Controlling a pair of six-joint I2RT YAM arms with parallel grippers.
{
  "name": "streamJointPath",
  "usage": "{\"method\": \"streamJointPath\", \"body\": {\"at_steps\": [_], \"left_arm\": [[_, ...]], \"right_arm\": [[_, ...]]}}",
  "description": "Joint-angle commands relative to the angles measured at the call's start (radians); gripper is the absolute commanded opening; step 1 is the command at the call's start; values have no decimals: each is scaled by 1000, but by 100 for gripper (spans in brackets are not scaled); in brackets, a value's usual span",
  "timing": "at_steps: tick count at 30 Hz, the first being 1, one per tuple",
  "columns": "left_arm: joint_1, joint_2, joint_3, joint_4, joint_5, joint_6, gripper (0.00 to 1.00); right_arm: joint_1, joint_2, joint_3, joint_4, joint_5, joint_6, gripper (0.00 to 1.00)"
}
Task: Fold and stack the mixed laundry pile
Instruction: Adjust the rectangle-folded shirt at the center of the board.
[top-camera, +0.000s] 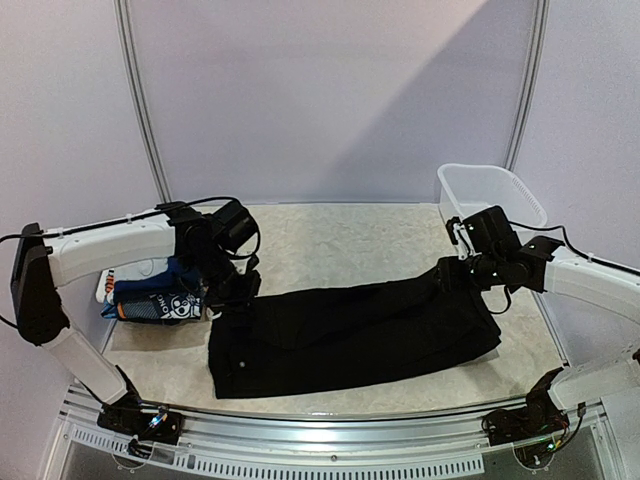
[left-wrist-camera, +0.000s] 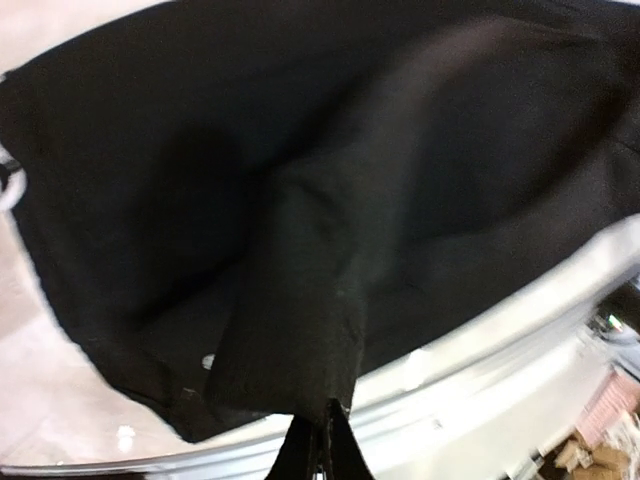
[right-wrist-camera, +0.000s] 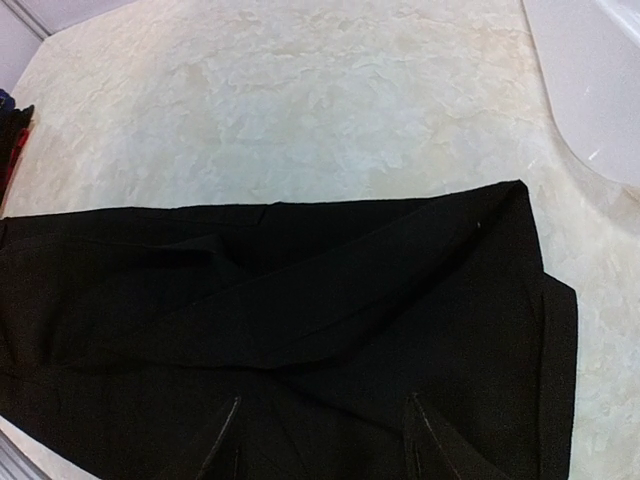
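A large black garment (top-camera: 350, 335) lies spread across the table (top-camera: 330, 240), running from front left to right. My left gripper (top-camera: 232, 296) is at its upper left corner. In the left wrist view that gripper (left-wrist-camera: 328, 412) is shut on a raised fold of the black cloth (left-wrist-camera: 290, 300). My right gripper (top-camera: 452, 274) is over the garment's far right end. In the right wrist view it (right-wrist-camera: 325, 400) stands open, fingers (right-wrist-camera: 425, 440) apart low over the black cloth (right-wrist-camera: 300, 300), nothing showing between them. The rest of the laundry pile (top-camera: 160, 300), blue cartoon print and navy, lies at the left behind the left arm.
A white plastic tub (top-camera: 490, 195) stands at the back right, and its wall (right-wrist-camera: 600, 80) shows close to the right gripper. The metal rail (top-camera: 330, 425) of the table's front edge runs just past the garment's near hem. Bare tabletop (right-wrist-camera: 300, 100) lies behind the garment.
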Motion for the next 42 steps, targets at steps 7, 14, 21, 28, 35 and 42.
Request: {"method": "streamJointPath", "body": {"at_steps": [7,14,21,28,35,42], "left_arm": [[-4,17,163,-57,294,32,0],[-14,-6,229,-56,363,-22,0],[-17,-24,232,-42,395,-42,0],[-11,-35,212,-52,338,-33,0],[4,10,129,-46,218,32,0],[24,39,70,-11,47,121,0]], "right_arm": [[-7,265,280,-51,-157,-56,54],[-19,562,503,-260,-244,-71,53],[-67,678,530,-409,-267,-144,46],[-98,584,376,-397,-257,-168,45],[-98,545,285,-295,-292,-142,45],[-98,536,311,-254,-292,-129,45]]}}
